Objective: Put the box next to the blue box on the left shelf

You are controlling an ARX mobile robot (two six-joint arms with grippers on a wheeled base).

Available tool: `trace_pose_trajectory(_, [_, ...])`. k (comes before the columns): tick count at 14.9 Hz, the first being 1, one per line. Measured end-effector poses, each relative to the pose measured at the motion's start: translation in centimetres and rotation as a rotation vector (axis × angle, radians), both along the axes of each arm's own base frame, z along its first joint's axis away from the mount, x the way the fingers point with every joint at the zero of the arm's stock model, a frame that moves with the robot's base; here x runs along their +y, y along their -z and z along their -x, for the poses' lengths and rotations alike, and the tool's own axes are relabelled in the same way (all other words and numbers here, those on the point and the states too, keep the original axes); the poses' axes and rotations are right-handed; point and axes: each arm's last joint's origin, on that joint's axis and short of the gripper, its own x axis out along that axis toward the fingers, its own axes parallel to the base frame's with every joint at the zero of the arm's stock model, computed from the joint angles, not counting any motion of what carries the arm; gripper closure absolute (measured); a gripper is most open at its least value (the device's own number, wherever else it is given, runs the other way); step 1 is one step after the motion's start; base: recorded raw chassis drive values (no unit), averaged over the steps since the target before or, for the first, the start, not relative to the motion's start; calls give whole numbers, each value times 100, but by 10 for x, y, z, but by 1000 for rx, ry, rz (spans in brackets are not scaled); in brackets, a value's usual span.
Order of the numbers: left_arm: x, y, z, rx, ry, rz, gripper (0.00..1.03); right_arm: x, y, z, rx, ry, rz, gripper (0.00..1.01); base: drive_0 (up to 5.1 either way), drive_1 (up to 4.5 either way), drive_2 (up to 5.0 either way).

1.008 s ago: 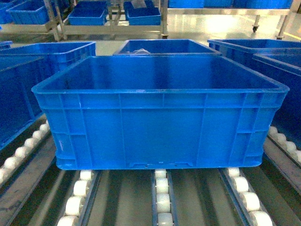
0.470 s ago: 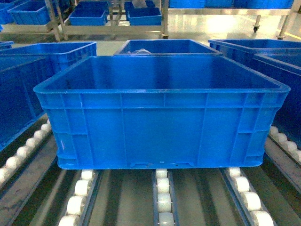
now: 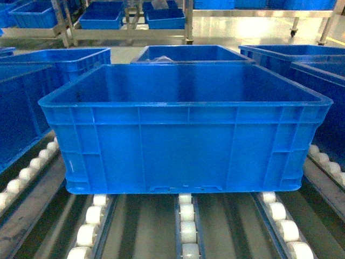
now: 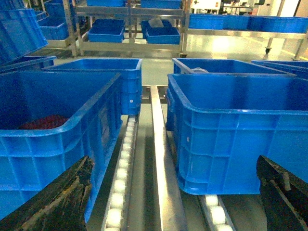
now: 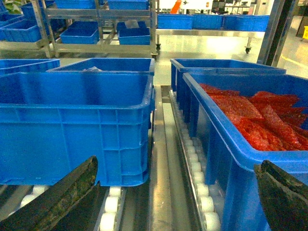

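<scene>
Bright overhead light, glare on the far floor (image 3: pixel 242 27), soft focus throughout, deep shadow cast under the box (image 3: pixel 183 145).

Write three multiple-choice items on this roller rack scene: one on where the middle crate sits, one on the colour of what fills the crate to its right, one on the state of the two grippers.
1. The box rests on:
A. the floor
B. the roller rails of the left shelf
C. another crate

2. The contents of the neighbouring crate on the right are:
A. red
B. green
C. white

3. The left gripper and right gripper are:
A. both clamped on the box
B. one clamped, one free
C. both open and holding nothing

Answers:
1 B, white rollers show directly under its base in the head view.
2 A, the right wrist view shows red bags heaped inside.
3 C, in each wrist view the fingers stand wide apart with only rack between them.
</scene>
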Motion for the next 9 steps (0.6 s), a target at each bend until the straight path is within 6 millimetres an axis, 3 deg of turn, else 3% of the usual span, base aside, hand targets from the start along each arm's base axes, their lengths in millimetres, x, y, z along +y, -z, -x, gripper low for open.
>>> trace_pose_trajectory(9, [0,0,0,0,0,0,5,0,0,0,0,0,0,3,0,0,0])
